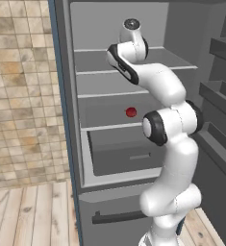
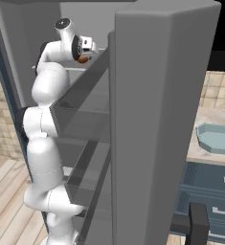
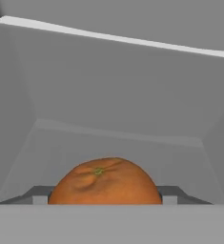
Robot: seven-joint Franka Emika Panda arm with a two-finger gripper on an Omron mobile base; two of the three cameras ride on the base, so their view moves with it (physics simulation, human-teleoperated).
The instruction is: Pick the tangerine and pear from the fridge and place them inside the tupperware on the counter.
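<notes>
Hand view shows the tangerine (image 3: pixel 105 182) sitting snug between the gripper (image 3: pixel 104 199) fingers, squeezed tight so it cannot roll away. The pear (image 1: pixel 131 112) waits on a lower fridge (image 1: pixel 124 53) shelf.

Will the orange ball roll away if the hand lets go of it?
Probably. The tangerine looks round and smooth, so it could roll on a flat fridge shelf. It seems firm, keeping its shape between the hand fingers. Its skin might be a bit slippery.
</notes>
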